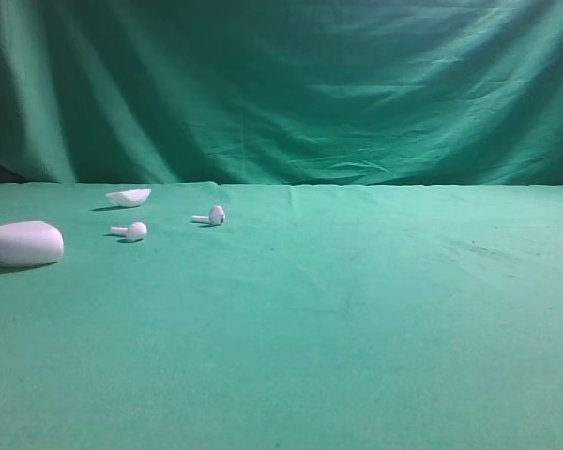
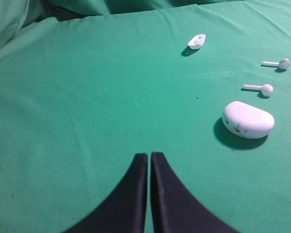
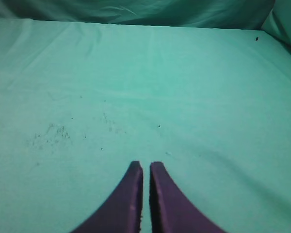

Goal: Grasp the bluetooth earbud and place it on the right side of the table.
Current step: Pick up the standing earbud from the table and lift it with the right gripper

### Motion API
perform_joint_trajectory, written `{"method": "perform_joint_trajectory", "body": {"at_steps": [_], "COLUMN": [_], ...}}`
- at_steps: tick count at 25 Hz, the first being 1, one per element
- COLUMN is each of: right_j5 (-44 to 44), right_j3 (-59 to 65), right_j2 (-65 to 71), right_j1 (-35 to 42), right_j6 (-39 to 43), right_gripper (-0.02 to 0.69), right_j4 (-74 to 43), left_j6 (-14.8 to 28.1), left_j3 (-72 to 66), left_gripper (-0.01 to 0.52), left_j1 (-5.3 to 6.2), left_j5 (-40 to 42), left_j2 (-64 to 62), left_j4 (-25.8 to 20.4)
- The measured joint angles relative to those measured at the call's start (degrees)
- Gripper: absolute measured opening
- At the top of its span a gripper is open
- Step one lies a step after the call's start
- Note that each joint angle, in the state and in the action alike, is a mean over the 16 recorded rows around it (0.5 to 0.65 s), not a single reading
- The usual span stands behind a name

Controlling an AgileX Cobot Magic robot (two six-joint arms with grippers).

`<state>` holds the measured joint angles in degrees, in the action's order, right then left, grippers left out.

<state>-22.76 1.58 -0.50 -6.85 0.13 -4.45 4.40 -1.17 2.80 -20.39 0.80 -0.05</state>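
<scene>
Black fingertips of the left gripper (image 2: 149,158) fill the bottom of the left wrist view, jaws pressed together with only a hairline seam, nothing between them, hovering above bare green cloth. Same story in the right wrist view: right gripper (image 3: 146,166) jaws nearly touching, thin slit between the tips, gripping nothing, pointing over a faintly speckled patch of the table (image 1: 357,328). Neither gripper shows in the exterior high view. All objects sit at the table's left side. Bluetooth earbud (image 1: 210,217) lies on the cloth near the back edge, stem pointing left, bulb head to the right with a greyish dark spot; in the left wrist view it is the far-right small item (image 2: 277,63). Twin earbud (image 1: 130,231) lies just left of it and nearer the camera, plain white head, apart from the first. White case (image 1: 22,244) rests at the far left edge, pebble-shaped, well apart from both buds. Small white shell piece (image 1: 129,197) sits behind the twin, near the backdrop curtain (image 1: 281,84), possibly a lid, too small to tell.
</scene>
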Motion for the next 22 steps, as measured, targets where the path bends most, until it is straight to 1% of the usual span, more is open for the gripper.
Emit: {"method": "perform_joint_trajectory", "body": {"at_steps": [15,18,22], "right_j5": [0.69,3.85,13.31], "right_j3": [0.01,0.05,0.10], "right_j2": [0.00,0.00,-0.01], "right_j1": [0.00,0.00,0.00], "right_j6": [-0.02,0.17,0.53], "right_gripper": [0.050,0.050,0.050], "right_j4": [-0.41,-0.84,-1.46], "left_j6": [0.00,0.00,0.00], "left_j3": [0.00,0.00,0.00], "left_gripper": [0.000,0.000,0.000], "left_j1": [0.00,0.00,0.00], "left_j5": [0.00,0.00,0.00], "left_j2": [0.00,0.00,0.00], "left_j4": [0.02,0.02,0.01]}}
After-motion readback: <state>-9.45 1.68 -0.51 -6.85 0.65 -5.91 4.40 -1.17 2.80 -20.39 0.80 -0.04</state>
